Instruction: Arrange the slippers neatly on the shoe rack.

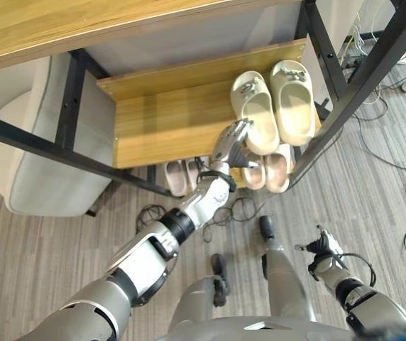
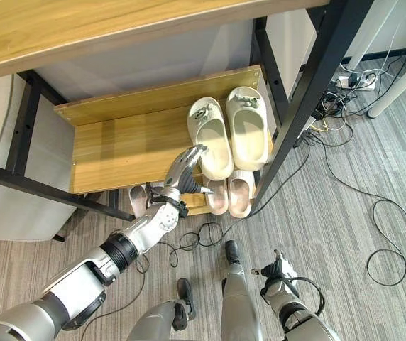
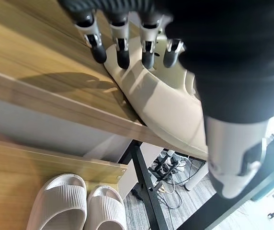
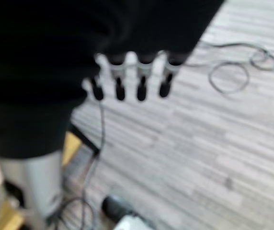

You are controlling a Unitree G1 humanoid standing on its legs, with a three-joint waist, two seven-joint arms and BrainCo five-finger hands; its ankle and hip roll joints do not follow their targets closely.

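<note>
Left wrist view: left robot hand (image 3: 127,43) spread, fingertips on cream slipper (image 3: 161,100); right robot hand (image 4: 127,81) relaxed; no legible writing.

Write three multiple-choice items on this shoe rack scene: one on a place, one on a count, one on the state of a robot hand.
1. Where does the cream pair of slippers sit?
A. upper shelf
B. floor
C. chair

2. How many slippers lie on the lower shelf?
A. one
B. two
C. four

3. How is the left robot hand?
A. curled round a rack post
B. open, fingers straight at the cream slipper
C. shut, empty

Answers: 1 A, they rest on the upper shelf; 2 C, two pale pairs; 3 B, the left wrist view shows straight fingers.
</note>
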